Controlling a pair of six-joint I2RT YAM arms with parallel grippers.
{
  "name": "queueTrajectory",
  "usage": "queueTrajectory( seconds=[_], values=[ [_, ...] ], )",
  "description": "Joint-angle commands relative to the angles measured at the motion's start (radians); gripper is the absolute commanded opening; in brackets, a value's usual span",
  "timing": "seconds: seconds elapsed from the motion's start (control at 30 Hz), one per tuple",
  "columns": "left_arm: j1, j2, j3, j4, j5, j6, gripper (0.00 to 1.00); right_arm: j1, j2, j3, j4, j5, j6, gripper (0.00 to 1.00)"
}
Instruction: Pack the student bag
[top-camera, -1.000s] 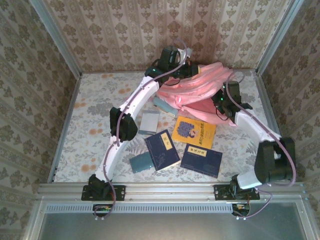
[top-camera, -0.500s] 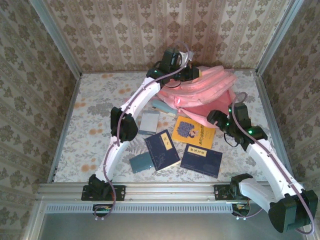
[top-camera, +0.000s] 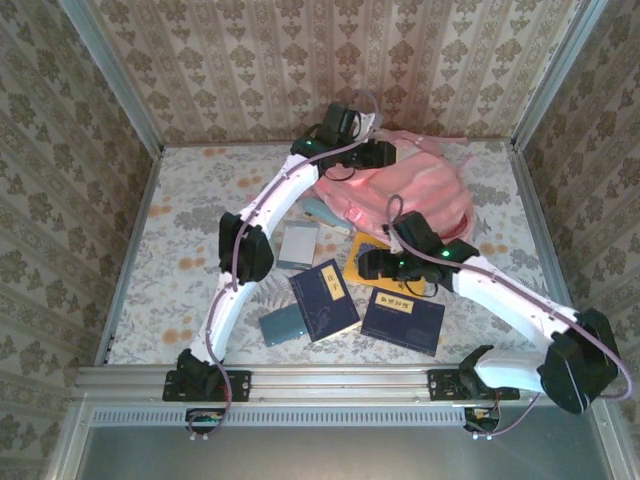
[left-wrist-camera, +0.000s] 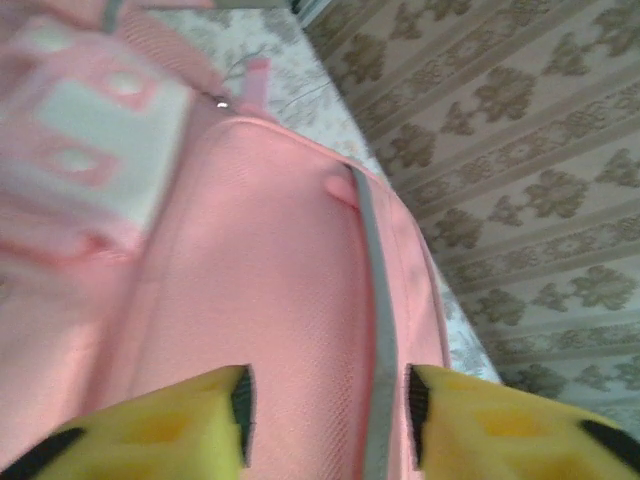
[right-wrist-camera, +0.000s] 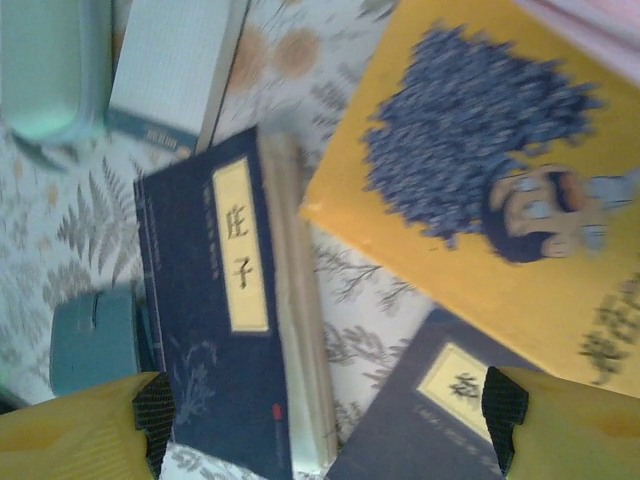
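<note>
Two pincers stand unclenched: the left gripper (left-wrist-camera: 330, 412), jaws partly parted, hangs just over the pink student bag (top-camera: 425, 190) lying at the back of the table (top-camera: 180, 230), while the right gripper (right-wrist-camera: 328, 415), jaws spread wide, hovers above a yellow book (right-wrist-camera: 480, 210) and a dark blue book (right-wrist-camera: 195, 320) on the bag's near side.

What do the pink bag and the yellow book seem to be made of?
The bag looks like soft woven fabric, probably synthetic, with a matte finish: a fine mesh-like weave shows on its panel, and its shape is rounded and slack. The yellow book looks like it has a paper or card cover: it is flat, with straight edges and a printed picture. Whether the cover is laminated cannot be told.
</note>
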Motion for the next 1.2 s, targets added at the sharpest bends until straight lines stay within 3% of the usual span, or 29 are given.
queueTrajectory(
  seconds=[0.0,0.07,0.23,0.4,0.5,0.8,1.17],
  values=[
    [0.015,-0.261,-0.251,-0.015,-0.089,0.043,0.56,0.045,0.060,0.055,0.035,-0.026,-0.021,0.82],
    [0.022,-0.426,-0.462,0.042,-0.144,0.037,0.61,0.067,0.096,0.064,0.053,-0.041,-0.015,0.81],
    [0.030,-0.777,-0.932,0.053,-0.265,-0.012,0.61,0.120,0.216,0.101,0.060,-0.050,0.001,0.77],
    [0.049,-1.014,-1.344,0.081,-0.232,-0.124,0.63,0.148,0.316,0.134,0.062,-0.050,0.033,0.75],
    [0.047,-1.092,-1.507,0.090,-0.235,-0.141,0.65,0.151,0.360,0.140,0.071,-0.032,0.054,0.75],
    [0.057,-1.077,-1.658,0.129,-0.347,-0.135,0.68,0.150,0.423,0.146,0.087,0.003,0.089,0.75],
    [0.075,-0.965,-1.707,0.246,-0.294,-0.213,0.69,0.151,0.492,0.166,0.114,-0.002,0.121,0.74]
  ],
)
